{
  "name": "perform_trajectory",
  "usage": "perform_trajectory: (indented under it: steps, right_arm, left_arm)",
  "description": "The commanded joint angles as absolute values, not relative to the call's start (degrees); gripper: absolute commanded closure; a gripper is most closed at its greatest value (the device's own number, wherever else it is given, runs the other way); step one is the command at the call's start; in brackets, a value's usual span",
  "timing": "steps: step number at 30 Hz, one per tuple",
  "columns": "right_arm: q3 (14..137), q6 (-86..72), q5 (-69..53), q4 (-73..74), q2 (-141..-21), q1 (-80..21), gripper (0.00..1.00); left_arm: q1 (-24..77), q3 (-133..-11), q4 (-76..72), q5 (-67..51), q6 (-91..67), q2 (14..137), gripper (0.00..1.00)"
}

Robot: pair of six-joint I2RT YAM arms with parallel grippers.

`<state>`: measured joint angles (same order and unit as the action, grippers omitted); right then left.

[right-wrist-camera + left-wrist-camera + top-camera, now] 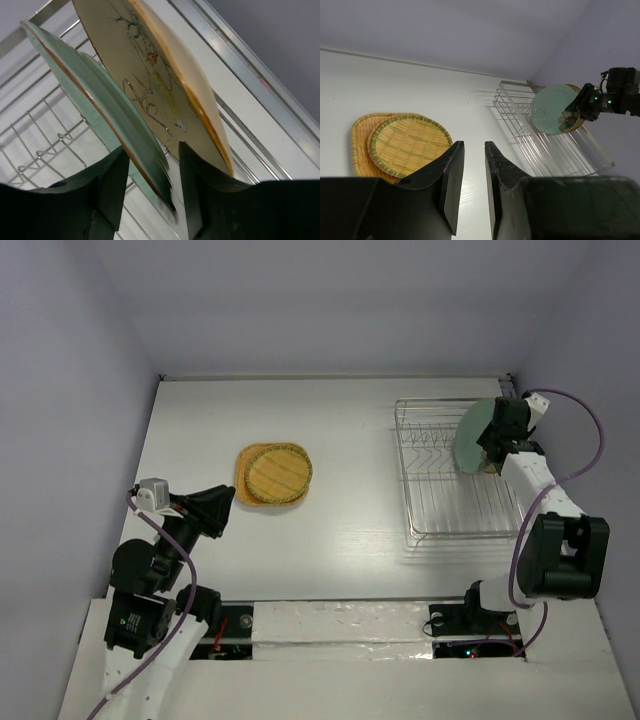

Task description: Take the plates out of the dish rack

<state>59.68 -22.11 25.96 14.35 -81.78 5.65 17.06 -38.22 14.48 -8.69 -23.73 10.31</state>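
By the tabletop's near-left corner my left gripper hangs parted and empty, well apart from the dish rack. Toward the far-right corner my right gripper straddles the upright pale green plate, its rim edge-on between my fingers; I cannot tell whether they pinch it.

The dish rack is sitting on the right side of the table. Two plates are standing on edge in its far right corner, the left plate just beside the right plate, with the right gripper straddling the left plate's rim. Well to the left, a top plate is lying on a bottom plate, the left gripper hanging before them.
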Motion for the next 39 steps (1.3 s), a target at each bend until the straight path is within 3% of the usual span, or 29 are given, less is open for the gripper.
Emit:
perform_trajectory:
  steps: [1,11,14,29,39]
  right_arm:
    - [63.54,-17.85,26.10,12.21,-84.72,5.80,0.56]
    - [64.59,-11.17,22.42,12.73,-79.19,5.80,0.85]
    - [67.22,-10.28,21.10,15.28,-77.35,5.80,1.00]
    - [78.74,-14.32,16.88,25.21,-64.52,2.47,1.00]
    - [74.81,-21.18,2.48,25.67,-61.17,-13.26,1.00]
  left_arm:
    - [17.58,-39.02,12.83,-7.56,-24.26,9.41,0.79]
    - [18.63,-38.85,12.74,-7.38,-24.43,8.79,0.78]
    - [18.63,-38.85,12.83,-7.38,-24.35,8.96,0.78]
    - [18.63,-38.85,12.74,-7.73,-24.52,9.32,0.78]
    - [18.63,-38.85,12.83,-7.47,-24.43,9.58,0.77]
